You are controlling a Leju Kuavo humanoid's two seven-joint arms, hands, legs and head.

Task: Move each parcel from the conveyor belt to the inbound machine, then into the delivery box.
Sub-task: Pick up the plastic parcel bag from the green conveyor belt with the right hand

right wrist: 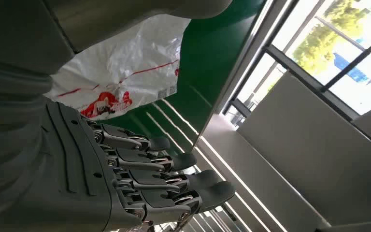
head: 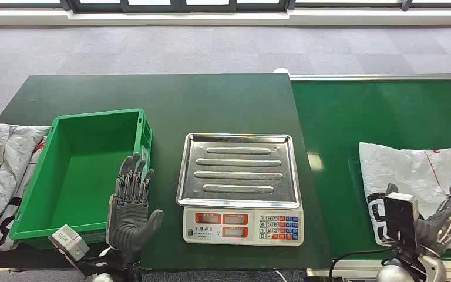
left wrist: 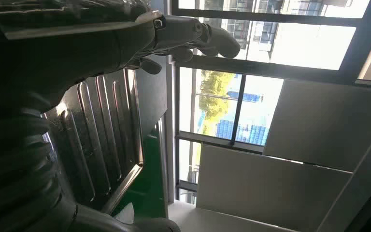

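Fingers of left hand [head: 130, 208]: straight and apart, holding nothing, tips raised over the near right corner of the green crate [head: 41, 205].
Fingers of right hand [head: 446, 220]: stretched and slightly spread, gripping nothing, lying at the near edge of the white parcel [head: 414, 176]; contact with the bag too unclear to tell.
White parcel: crumpled plastic mailing bag with red markings, flat on the green conveyor belt [head: 381, 111], just ahead of the right fingers; in the right wrist view seen as white plastic with red print [right wrist: 125, 72] beside the outstretched dark fingers [right wrist: 174, 181].
Weighing scale [head: 241, 226]: between the two hands, right of the left fingers; ribbed steel tray [head: 239, 170] on top, three displays and a keypad on the front panel.
Steel tray in left wrist view: ribbed metal [left wrist: 101, 140] just beyond the left hand [left wrist: 193, 41], whose dark fingers are extended.
Green crate: open-topped, on the dark green table [head: 170, 97], left of the scale, partly under the left fingers.
Grey bags [head: 0, 176]: crumpled plastic, heaped against the crate's far left side, well apart from both hands.
Background: grey carpet tiles and window frames beyond the table.
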